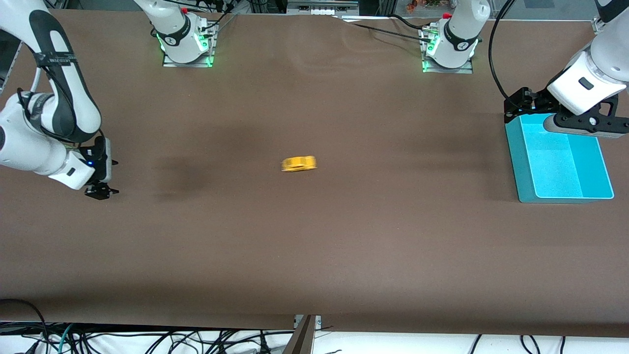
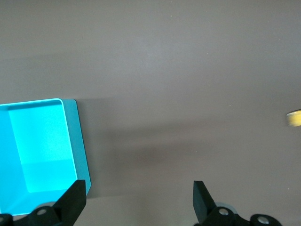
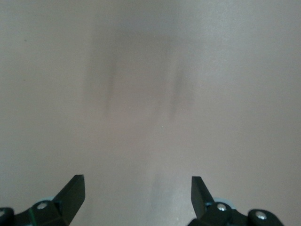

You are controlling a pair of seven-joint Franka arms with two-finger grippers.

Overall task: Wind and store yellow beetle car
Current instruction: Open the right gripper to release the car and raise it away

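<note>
The yellow beetle car [image 1: 299, 163] sits on the brown table near its middle, well apart from both grippers. Its edge also shows in the left wrist view [image 2: 295, 117]. My left gripper [image 1: 517, 105] is open and empty, up over the corner of the teal bin [image 1: 512, 147] that is farthest from the front camera. In the left wrist view the open gripper [image 2: 139, 197] is over bare table beside the bin's wall [image 2: 77, 141]. My right gripper [image 1: 100, 191] is open and empty, low over the table at the right arm's end. In its wrist view the gripper [image 3: 137, 193] has only table under it.
The teal bin is open-topped with nothing in it and stands at the left arm's end of the table. The two arm bases [image 1: 186, 46] [image 1: 448, 54] stand along the table's edge farthest from the front camera. Cables hang off the table's near edge [image 1: 304, 322].
</note>
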